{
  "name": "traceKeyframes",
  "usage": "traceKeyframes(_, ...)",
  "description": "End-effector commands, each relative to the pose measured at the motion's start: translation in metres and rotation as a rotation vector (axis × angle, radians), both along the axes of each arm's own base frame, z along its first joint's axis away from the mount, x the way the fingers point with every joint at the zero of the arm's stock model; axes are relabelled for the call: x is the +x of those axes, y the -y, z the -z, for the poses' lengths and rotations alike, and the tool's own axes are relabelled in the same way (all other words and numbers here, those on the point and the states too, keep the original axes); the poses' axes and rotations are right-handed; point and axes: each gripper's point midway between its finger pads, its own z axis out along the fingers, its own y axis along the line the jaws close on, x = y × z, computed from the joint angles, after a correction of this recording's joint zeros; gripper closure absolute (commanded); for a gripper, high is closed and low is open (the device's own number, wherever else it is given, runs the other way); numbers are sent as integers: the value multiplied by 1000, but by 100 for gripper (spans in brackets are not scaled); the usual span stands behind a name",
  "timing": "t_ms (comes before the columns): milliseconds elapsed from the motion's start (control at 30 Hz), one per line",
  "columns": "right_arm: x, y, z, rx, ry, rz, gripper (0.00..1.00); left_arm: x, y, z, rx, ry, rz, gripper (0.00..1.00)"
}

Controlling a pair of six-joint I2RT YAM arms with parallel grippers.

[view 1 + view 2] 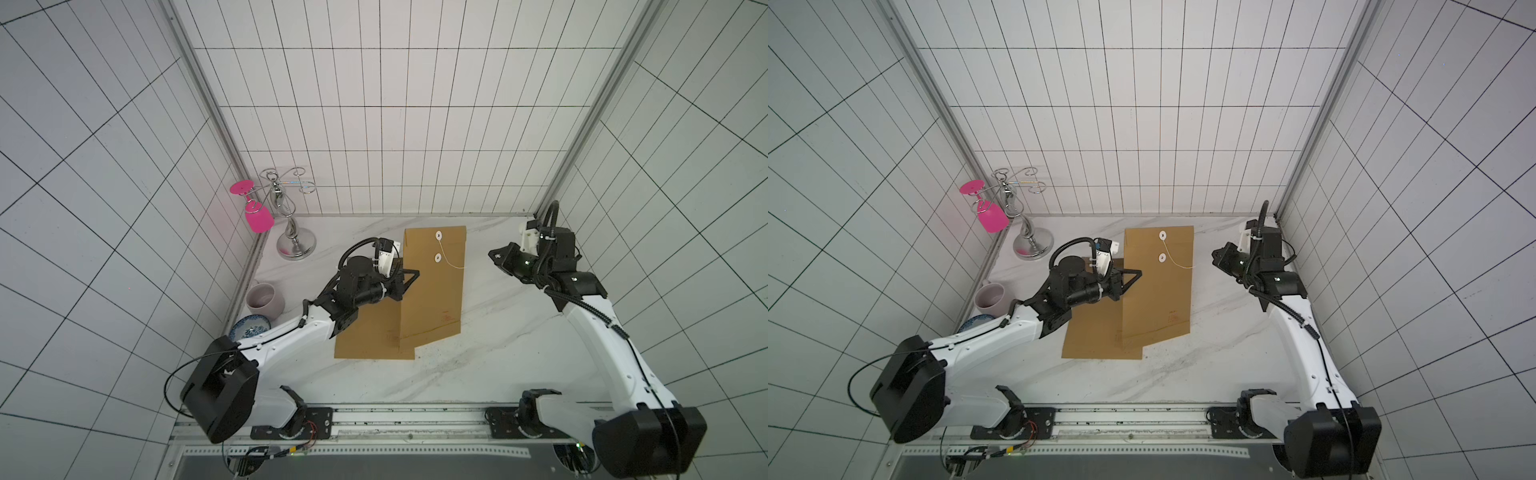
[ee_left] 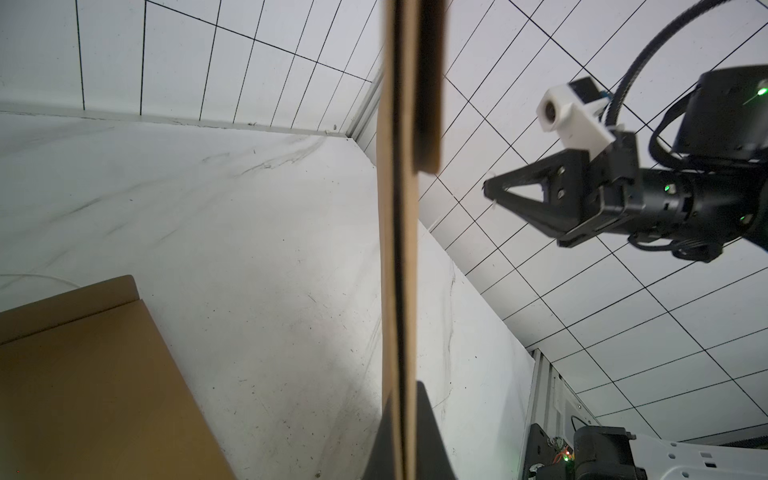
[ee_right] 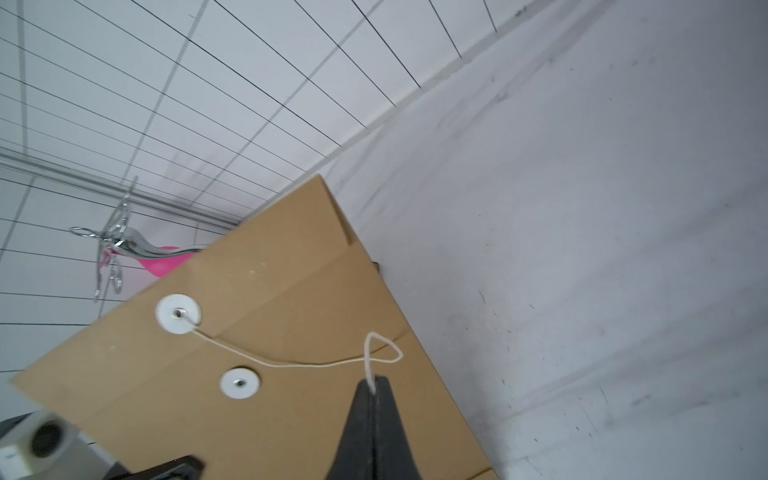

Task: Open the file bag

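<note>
Pinching the white string (image 3: 291, 365) between its closed tips, the right end effector (image 3: 376, 384) hangs near the worktop's (image 1: 478, 374) right rear corner. The string runs in a slack curve with a small loop back to the upper white disc (image 3: 178, 313) on the file bag (image 1: 436, 291), passing clear of the lower disc (image 3: 240, 383). The left end effector (image 1: 409, 277) is clamped on the bag's left edge and holds it tilted up above the middle of the worktop, its top toward the rear edge. A second brown envelope (image 1: 365, 336) lies flat underneath. A chrome rack (image 1: 291, 224) with a pink glass (image 1: 257, 218) stands in the left rear corner; a mug (image 1: 264, 297) and a bowl (image 1: 249, 326) sit along the left edge.
</note>
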Motion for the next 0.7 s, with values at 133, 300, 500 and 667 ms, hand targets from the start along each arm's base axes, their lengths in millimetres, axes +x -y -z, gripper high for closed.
traceKeyframes(133, 21, -16, -128, 1, 247, -114, 100, 6, 14, 3, -18, -32, 41, 100)
traceKeyframes(300, 62, -22, -162, 17, 283, -127, 100, 8, 21, 14, -15, -65, 51, 100)
traceKeyframes(500, 120, -35, -141, 43, 240, -168, 100, 6, 31, 27, -5, -99, 69, 100)
traceKeyframes(667, 169, -42, -107, 58, 185, -185, 100, 5, 36, 38, 6, -122, 81, 100)
